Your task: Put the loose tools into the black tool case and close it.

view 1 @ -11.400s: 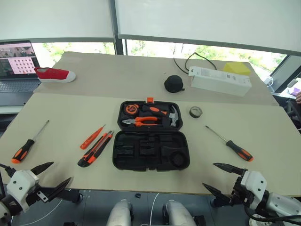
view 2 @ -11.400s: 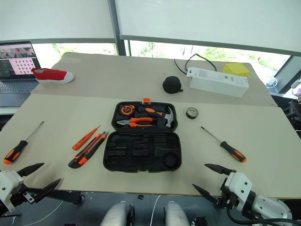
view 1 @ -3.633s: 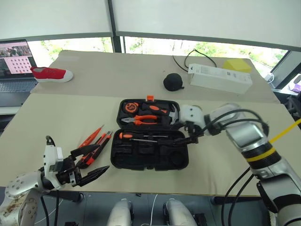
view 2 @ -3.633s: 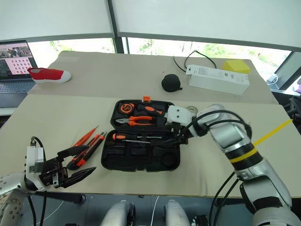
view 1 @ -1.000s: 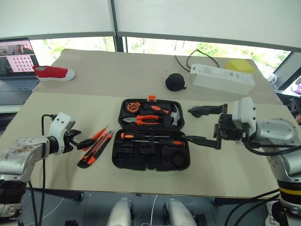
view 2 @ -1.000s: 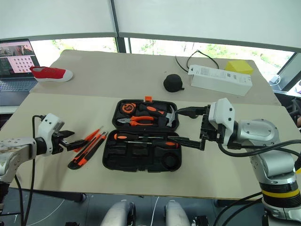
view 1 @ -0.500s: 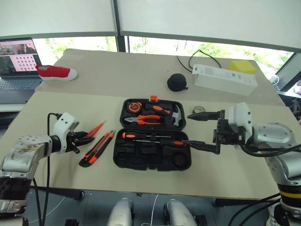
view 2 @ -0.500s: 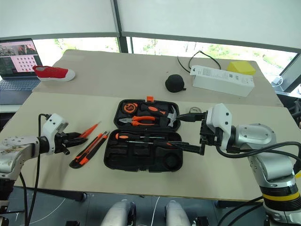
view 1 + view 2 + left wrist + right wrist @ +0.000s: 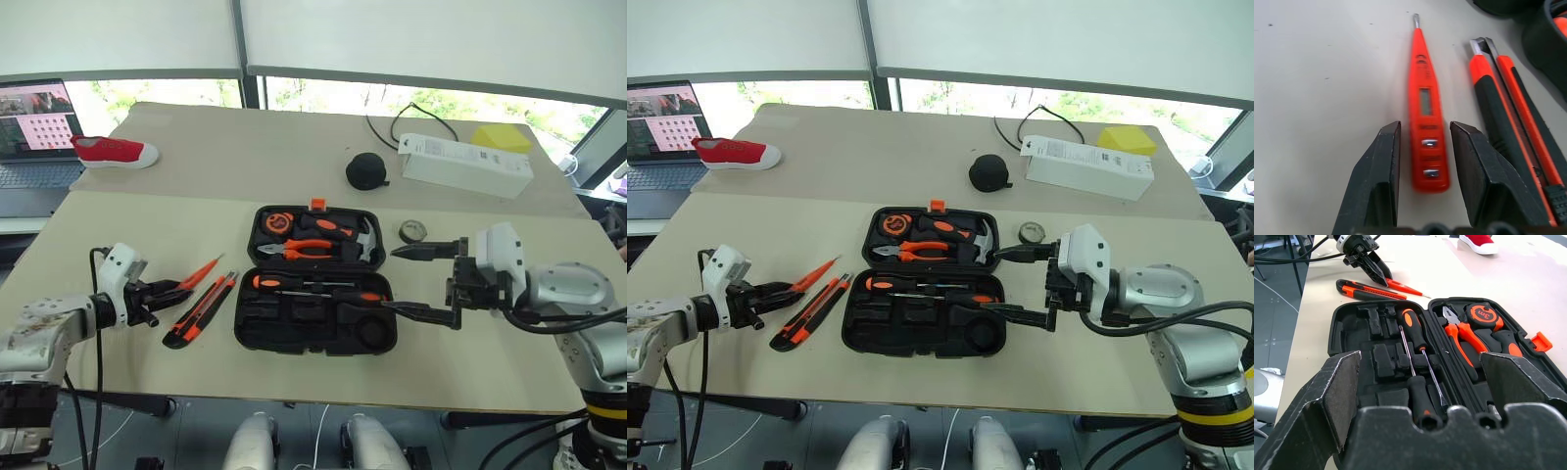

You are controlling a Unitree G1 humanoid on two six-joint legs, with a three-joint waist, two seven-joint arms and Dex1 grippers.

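Left pincer (image 9: 1422, 196) straddles the tester screwdriver (image 9: 1425, 105), not pinching; it may skid. Right pincer (image 9: 423, 282) spread.

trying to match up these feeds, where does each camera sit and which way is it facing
Left and right eye views: on the head, looking forward and down over the beige table at the flat black plastic tool case; both arms show, left gripper and right gripper.
Left wrist view: on the left wrist, looking along its two black fingers astride the slim orange tester screwdriver, beside the black-and-orange utility knife.
Right wrist view: on the right wrist, looking across the open case between widely spread fingers.
Shared: tester and knife appear in all views.
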